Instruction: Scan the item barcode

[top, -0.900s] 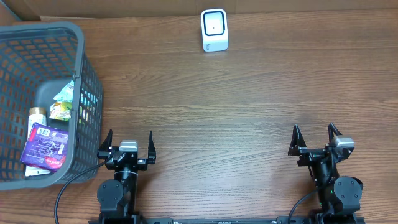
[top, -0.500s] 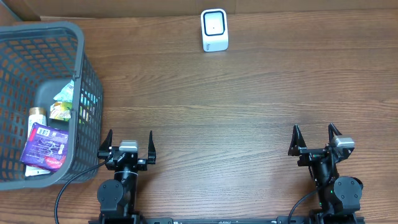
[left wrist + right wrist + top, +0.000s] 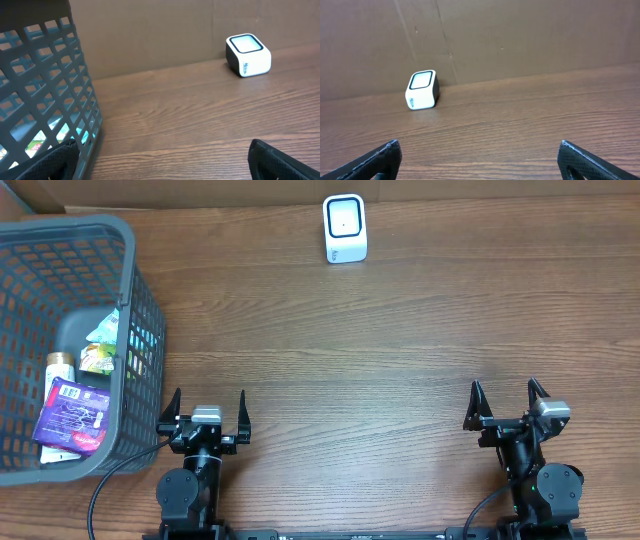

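Nothing has moved: the left hand (image 3: 209,398) and right hand (image 3: 504,388) stay wide open and empty, the items (image 3: 72,412) stay in the basket (image 3: 128,240), well apart from the scanner (image 3: 344,227), so scanning has not begun.

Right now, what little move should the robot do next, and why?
Probably swing the left gripper over the basket toward the purple packet. Both it and the right gripper are open and empty, the items lie in the basket beside the left arm, and the scanner stands at the far edge.
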Available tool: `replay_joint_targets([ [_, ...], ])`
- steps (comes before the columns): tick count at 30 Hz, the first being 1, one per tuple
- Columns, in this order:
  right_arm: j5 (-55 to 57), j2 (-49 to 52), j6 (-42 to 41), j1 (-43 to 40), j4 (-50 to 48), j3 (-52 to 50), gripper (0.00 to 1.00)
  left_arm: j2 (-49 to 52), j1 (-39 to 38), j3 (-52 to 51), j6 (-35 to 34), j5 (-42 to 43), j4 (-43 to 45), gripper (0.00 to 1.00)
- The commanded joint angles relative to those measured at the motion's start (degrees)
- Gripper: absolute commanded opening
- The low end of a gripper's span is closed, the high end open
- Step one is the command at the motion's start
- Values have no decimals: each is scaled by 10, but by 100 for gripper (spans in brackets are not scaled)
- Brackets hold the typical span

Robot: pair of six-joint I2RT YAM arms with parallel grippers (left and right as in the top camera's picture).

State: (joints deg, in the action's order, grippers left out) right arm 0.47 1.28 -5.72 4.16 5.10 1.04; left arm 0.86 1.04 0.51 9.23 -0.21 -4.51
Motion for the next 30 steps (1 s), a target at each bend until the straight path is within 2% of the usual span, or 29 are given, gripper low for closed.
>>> replay_joint_targets([
  [1,8,-1,4,3,-5,-6,100,-6,-3,-2,10,-3,1,100],
  [30,10,-1,4,3,-5,-6,100,-6,-3,-2,11,-3,1,100],
])
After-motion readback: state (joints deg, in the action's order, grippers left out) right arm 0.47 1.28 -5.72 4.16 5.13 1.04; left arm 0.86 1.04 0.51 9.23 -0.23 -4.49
